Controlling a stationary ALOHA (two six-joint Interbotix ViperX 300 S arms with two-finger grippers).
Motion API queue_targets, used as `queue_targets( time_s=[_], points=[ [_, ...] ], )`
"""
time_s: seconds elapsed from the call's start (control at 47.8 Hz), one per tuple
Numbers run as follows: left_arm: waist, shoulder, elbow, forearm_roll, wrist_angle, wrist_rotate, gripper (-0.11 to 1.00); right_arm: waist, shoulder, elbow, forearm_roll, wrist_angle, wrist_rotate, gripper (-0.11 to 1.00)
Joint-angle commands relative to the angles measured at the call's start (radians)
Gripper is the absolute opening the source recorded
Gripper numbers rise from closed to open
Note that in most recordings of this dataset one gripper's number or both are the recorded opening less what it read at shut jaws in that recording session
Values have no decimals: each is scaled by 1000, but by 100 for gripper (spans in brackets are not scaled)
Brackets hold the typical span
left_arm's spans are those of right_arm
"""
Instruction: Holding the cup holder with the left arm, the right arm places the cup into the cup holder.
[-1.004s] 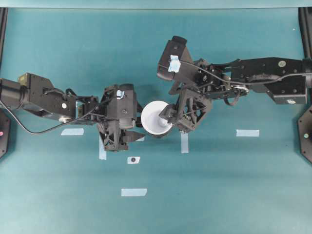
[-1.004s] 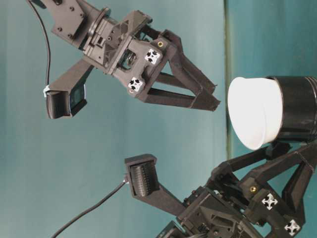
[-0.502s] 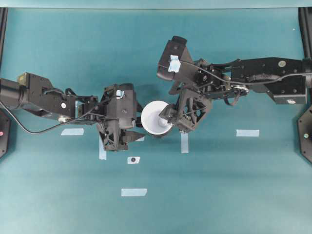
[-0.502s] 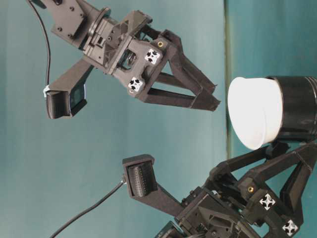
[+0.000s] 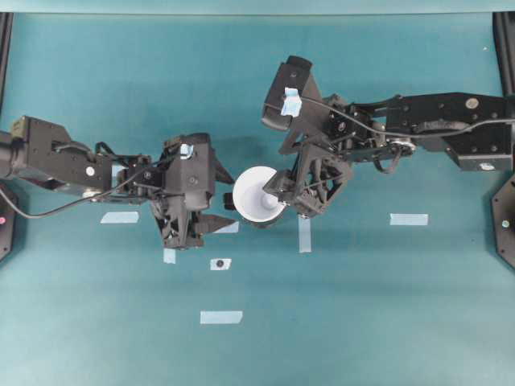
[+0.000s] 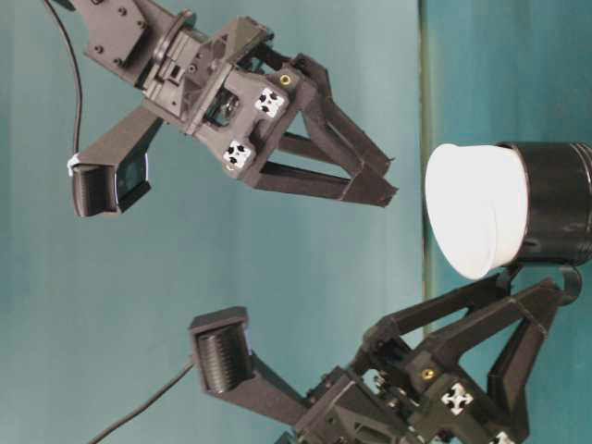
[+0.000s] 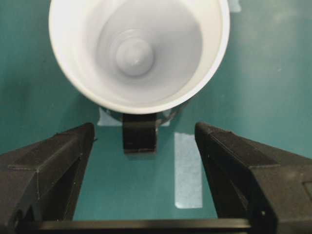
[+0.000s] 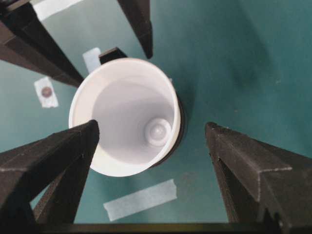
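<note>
**A:** Looking down from overhead, what was hard to see?

**B:** The cup holder (image 5: 256, 220) was almost wholly hidden under the white cup (image 5: 257, 203) seated in it; only its handle at the left and a dark sliver at the lower rim showed. It stood mid-table (image 5: 362, 305) between both arms. The left gripper (image 5: 219, 199) and right gripper (image 5: 278, 191) flanked it, fingers spread and grasping nothing. Compared with a second before, the left arm had drawn back towards the left edge, uncovering more of a tape strip (image 5: 169, 256).

**A:** And the table-level view?

**B:** It showed the scene turned sideways. The holder's far end was cut off at the right edge, and the lower gripper was cropped at the bottom. That lower gripper sat further down and left than before.

**A:** The left wrist camera?

**B:** The cup's top rim was cut off; the holder's stubby handle (image 7: 139, 132) pointed at the camera, between released fingers (image 7: 46, 165) that stood clear of it.

**A:** The right wrist camera?

**B:** The cup sat in the holder between parted fingers (image 8: 53, 161). Whether the near one touched the rim, I could not tell.
</note>
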Motion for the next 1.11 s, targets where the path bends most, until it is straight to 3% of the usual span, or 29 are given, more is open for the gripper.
queue_targets(
  time_s=[0.0,0.397,1.087],
  points=[
    [-5,-38,-5,2,-3,-3,86,0,-87,-11,0,-3,3,93],
    [-28,-57,23,2,-5,-89,86,2,-104,-11,-2,-2,-8,92],
    [-8,-94,55,0,-5,-80,86,15,-104,0,-5,-3,-8,92]
  ],
)
